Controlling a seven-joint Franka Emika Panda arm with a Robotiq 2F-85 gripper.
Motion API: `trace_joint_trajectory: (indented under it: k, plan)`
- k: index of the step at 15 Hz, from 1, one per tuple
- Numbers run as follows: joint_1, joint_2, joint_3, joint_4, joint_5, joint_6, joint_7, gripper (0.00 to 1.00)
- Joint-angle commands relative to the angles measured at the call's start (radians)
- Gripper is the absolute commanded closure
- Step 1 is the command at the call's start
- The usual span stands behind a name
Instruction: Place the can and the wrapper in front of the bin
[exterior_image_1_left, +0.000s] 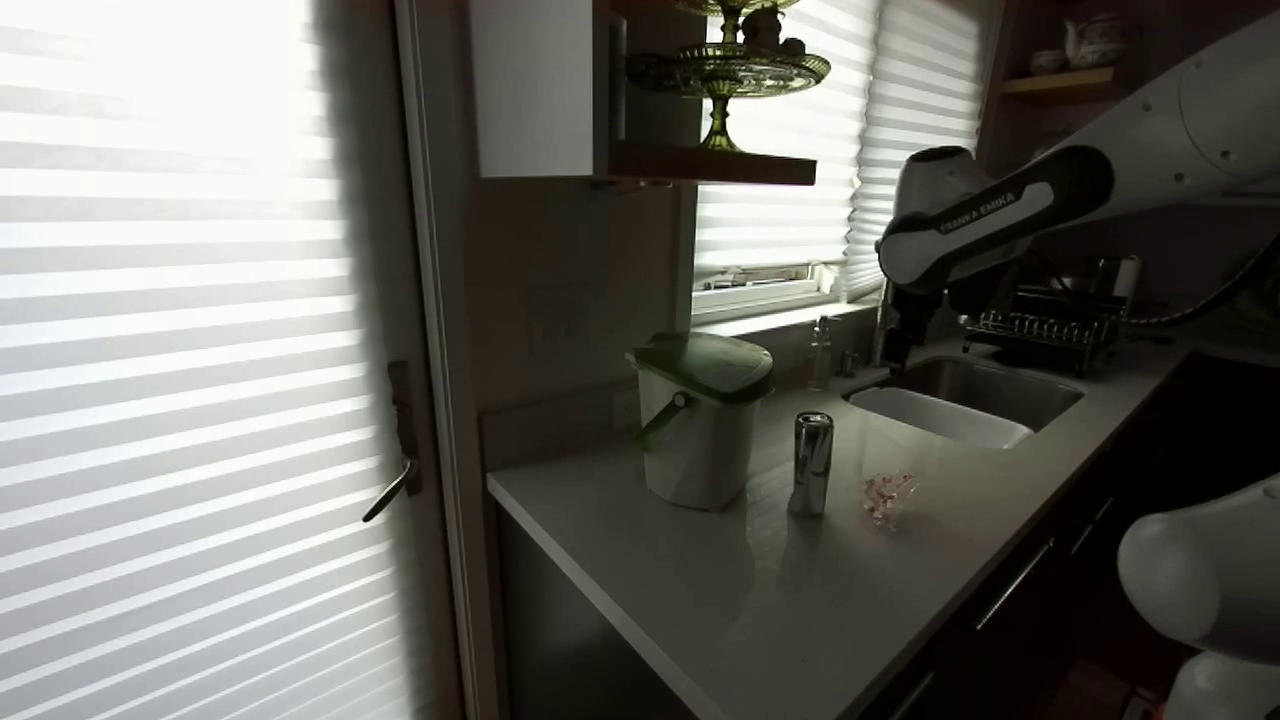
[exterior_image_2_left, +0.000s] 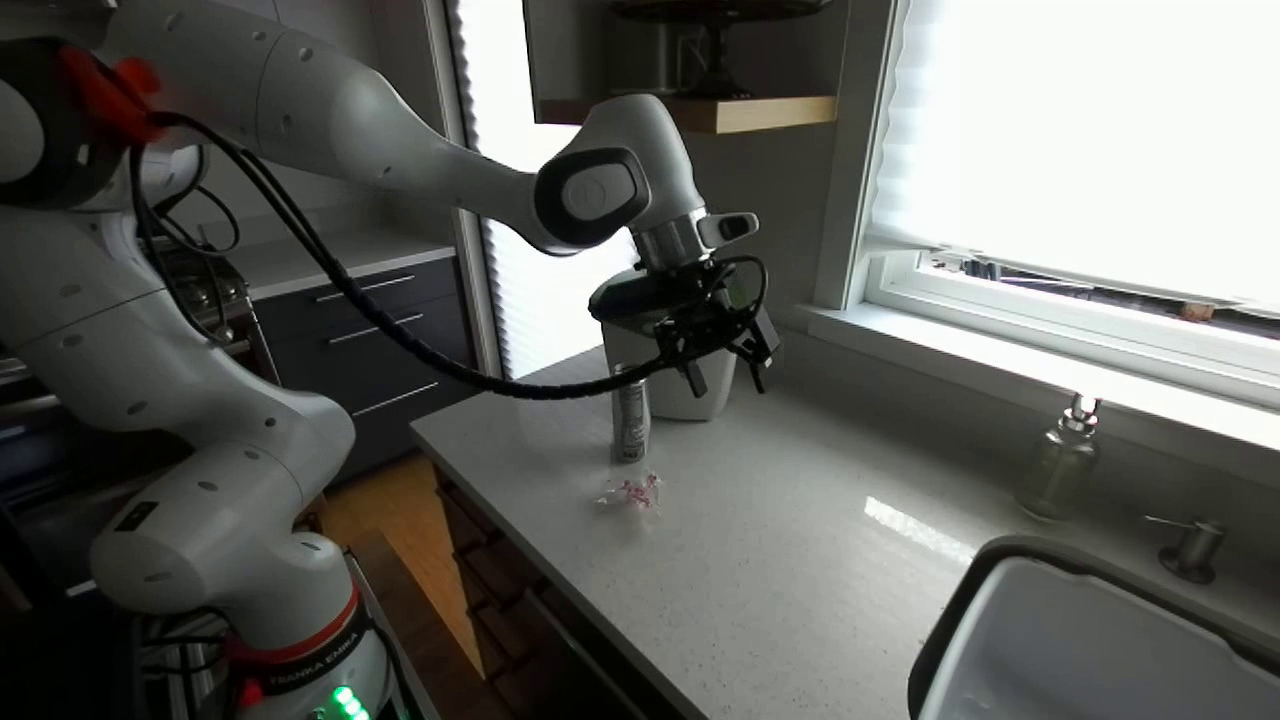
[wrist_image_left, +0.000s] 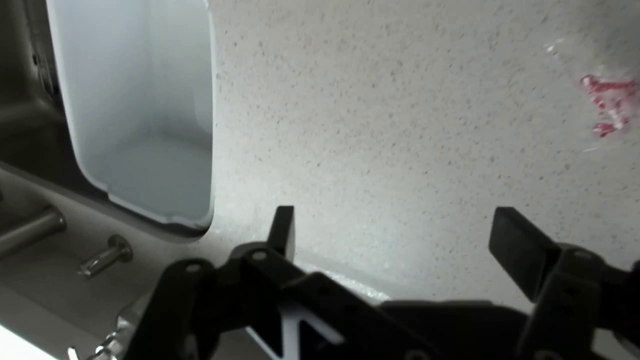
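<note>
A silvery can (exterior_image_1_left: 812, 465) stands upright on the counter, a short gap from the whitish bin (exterior_image_1_left: 700, 455) with its green lid. Beside the can lies the crumpled clear wrapper (exterior_image_1_left: 886, 498) with reddish marks. An exterior view also shows the can (exterior_image_2_left: 631, 425), the wrapper (exterior_image_2_left: 638, 490) and the bin (exterior_image_2_left: 675, 402), which is partly covered by my arm. At the right edge of the wrist view is the wrapper (wrist_image_left: 611, 102); can and bin are outside that view. My gripper (wrist_image_left: 392, 212) is open above the counter, nothing between its fingers (wrist_image_left: 520, 245), away from the wrapper.
The sink with a white basin (exterior_image_1_left: 940, 415) is set into the counter (exterior_image_2_left: 800, 560). A glass soap bottle (exterior_image_2_left: 1060, 465) and a small metal dispenser (exterior_image_2_left: 1192, 550) stand along the window side. A shelf (exterior_image_1_left: 710, 165) with a green glass stand hangs over the bin. A dish rack (exterior_image_1_left: 1045, 325) sits past the sink.
</note>
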Motion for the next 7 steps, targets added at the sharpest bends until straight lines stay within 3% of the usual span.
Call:
trace_joint_trajectory:
  k: [1,2,5,7]
  plan:
    - [-0.014,0.036,0.028,0.119,0.026,-0.281,-0.033,0.00]
    - [0.194,0.039,-0.152,0.061,-0.083,-0.184,0.064,0.00]
    - [0.316,0.039,-0.257,0.073,-0.119,-0.212,0.085,0.00]
    - [0.341,0.045,-0.283,0.070,-0.122,-0.210,0.088,0.00]
